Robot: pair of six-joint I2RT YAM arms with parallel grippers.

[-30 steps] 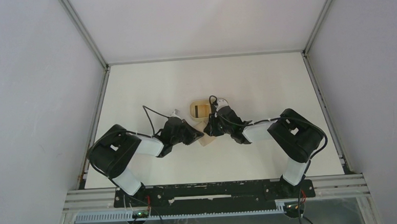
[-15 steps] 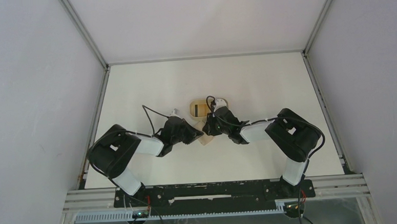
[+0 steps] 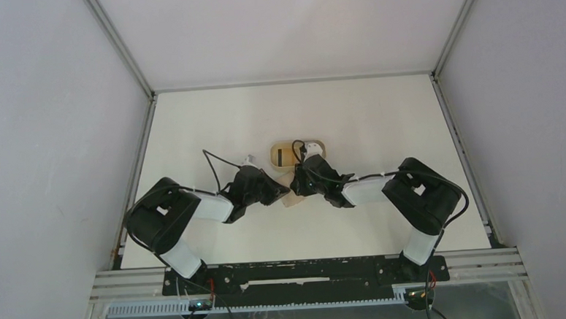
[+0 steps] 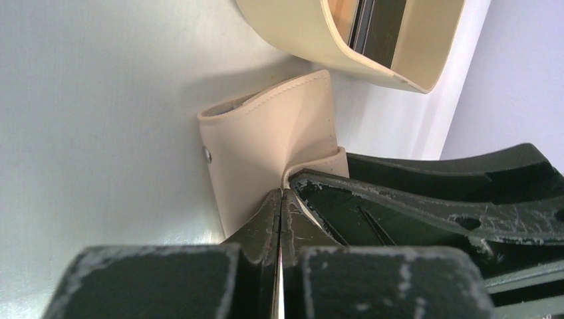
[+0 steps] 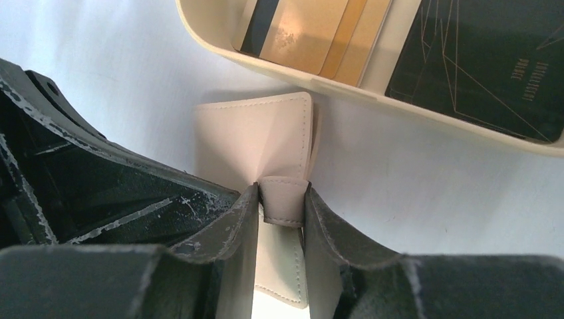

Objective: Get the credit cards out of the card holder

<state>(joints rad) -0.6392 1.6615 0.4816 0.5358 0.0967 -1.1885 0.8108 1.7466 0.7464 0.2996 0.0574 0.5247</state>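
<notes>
White table (image 3: 212,119) | left tool (image 4: 280,196) pinches card holder (image 5: 256,136) flap | right tool (image 5: 282,195) grips its tab | tray (image 5: 213,33) with cards (image 5: 299,33) beyond

Bright, even overhead light, soft shadows, blurred near foreground.

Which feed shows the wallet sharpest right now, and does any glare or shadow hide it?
Right wrist: wallet crisp, evenly lit, stitching readable. Left wrist: sharp too, soft shadow between it and the tray, no glare. Top external: even light, but wallet tiny and mostly under the arms.
</notes>
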